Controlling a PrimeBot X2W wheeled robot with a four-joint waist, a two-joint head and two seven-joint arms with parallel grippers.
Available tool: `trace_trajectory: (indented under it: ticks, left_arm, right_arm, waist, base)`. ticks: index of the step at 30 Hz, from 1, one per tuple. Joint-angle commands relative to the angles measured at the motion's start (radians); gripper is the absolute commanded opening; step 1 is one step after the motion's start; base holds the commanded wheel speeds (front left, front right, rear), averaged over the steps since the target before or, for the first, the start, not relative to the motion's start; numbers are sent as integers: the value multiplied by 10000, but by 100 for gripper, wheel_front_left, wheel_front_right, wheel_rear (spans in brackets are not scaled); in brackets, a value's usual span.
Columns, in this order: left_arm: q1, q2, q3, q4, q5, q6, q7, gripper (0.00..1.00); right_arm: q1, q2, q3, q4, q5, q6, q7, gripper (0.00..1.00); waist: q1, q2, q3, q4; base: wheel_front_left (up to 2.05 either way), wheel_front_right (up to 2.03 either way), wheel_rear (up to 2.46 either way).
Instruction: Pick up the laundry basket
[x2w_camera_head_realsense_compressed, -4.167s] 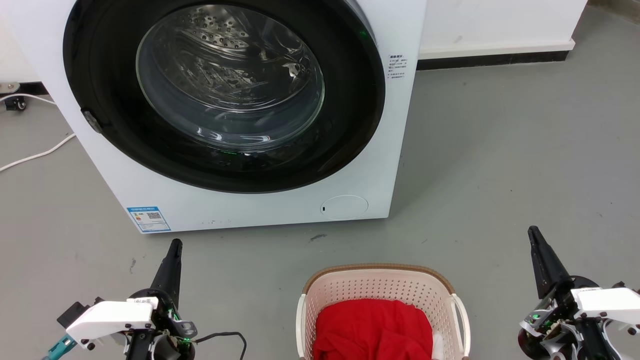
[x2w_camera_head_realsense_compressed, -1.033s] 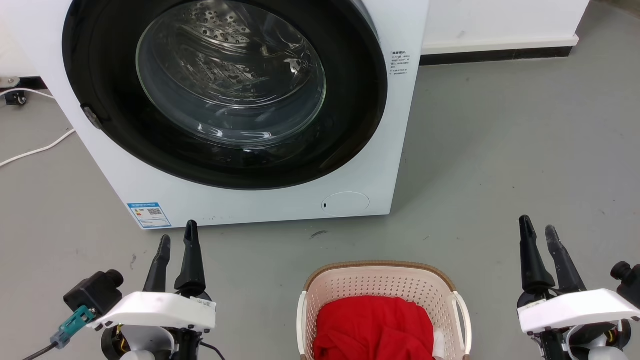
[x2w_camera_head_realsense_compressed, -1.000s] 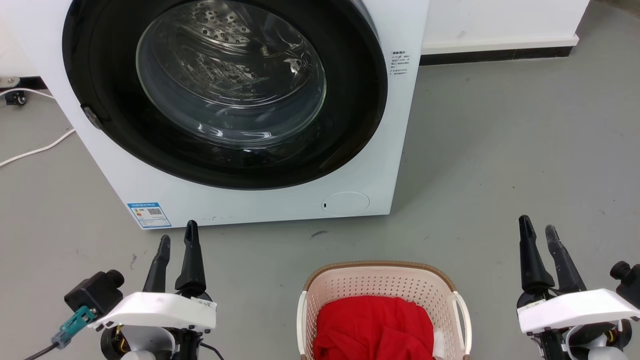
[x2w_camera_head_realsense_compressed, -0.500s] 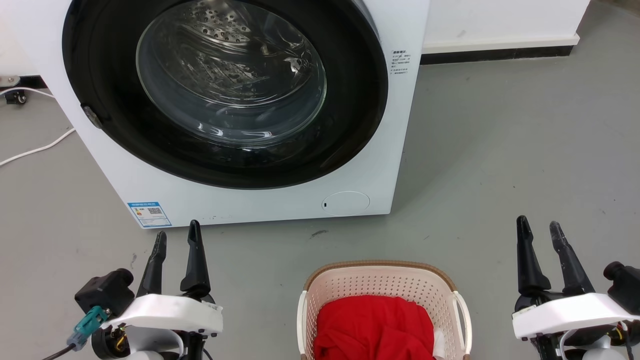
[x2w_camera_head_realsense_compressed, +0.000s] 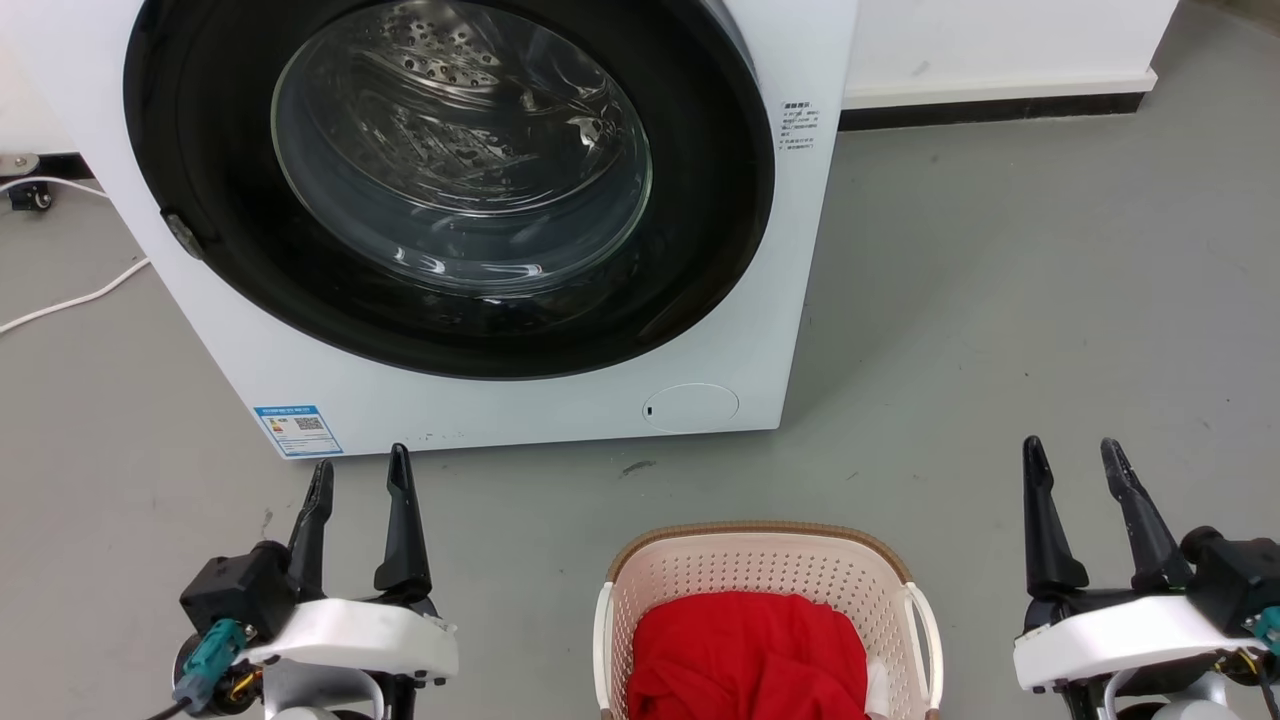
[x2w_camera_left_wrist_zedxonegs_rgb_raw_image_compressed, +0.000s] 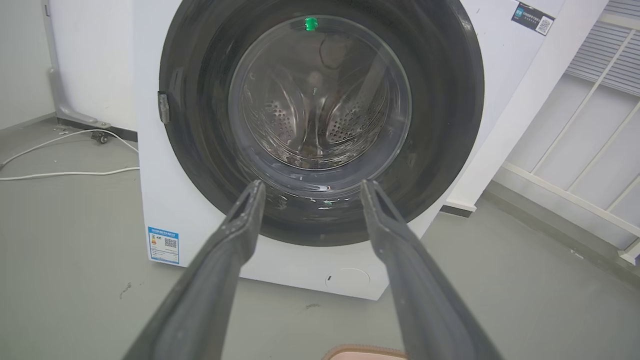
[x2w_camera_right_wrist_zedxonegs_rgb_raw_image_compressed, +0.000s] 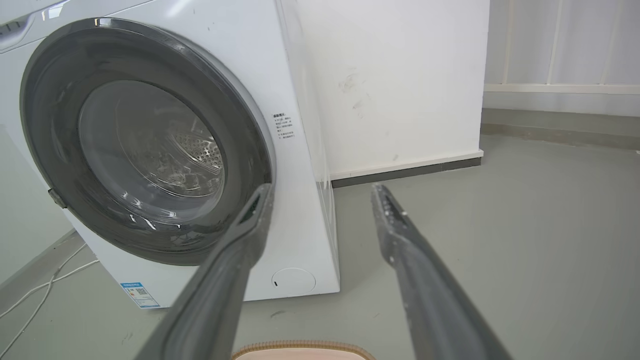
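Left claw and right claw gape empty, flanking the laundry basket; next they must reach its side handles.

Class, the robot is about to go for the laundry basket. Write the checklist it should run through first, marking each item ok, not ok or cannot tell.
1. Left gripper open and empty: ok.
2. Right gripper open and empty: ok.
3. Laundry basket upright on the floor, between the arms: ok.
4. Left handle and right handle in sight: ok, though the head view's edge cuts off their near ends.
5. Fingers at the handles: not ok, both grippers are apart from the basket.
6. Weight of the red cloth load: cannot tell.
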Motion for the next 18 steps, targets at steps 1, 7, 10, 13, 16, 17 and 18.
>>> trace_trajectory:
  ticks: [1,7,10,13,16,17,18]
  left_arm:
    - [65,35,-25,-113,283,11,-94,100]
    - [91,36,-80,-103,819,24,-233,100]
    - [129,37,-119,-111,1075,44,-292,100]
    - [138,37,-136,-121,1338,58,-342,100]
    - [165,39,-143,-122,1580,89,-416,100]
    - [174,39,-140,-116,1648,102,-434,100]
    - [182,39,-142,-116,1722,106,-447,100]
  right_arm:
    - [71,-39,32,-156,-345,1,-92,100]
    - [102,-40,39,-182,-1007,1,-225,100]
    - [124,-41,4,-175,-1287,0,-283,100]
    - [156,-42,-24,-176,-1572,-1,-354,100]
    - [174,-43,-85,-170,-1807,-1,-406,100]
    - [176,-42,-101,-169,-1881,-1,-436,100]
    - [178,-42,-119,-170,-1955,-1,-462,100]
  waist:
    - [0,0,0,1]
    - [0,0,0,-1]
    - [0,0,-5,-3]
    - [0,0,-3,-2]
    - [0,0,3,-2]
    - [0,0,5,-2]
    - [0,0,6,-3]
  base:
    - [0,0,0]
    - [0,0,0]
    - [0,0,0]
    - [0,0,0]
    - [0,0,0]
    - [0,0,0]
    - [0,0,0]
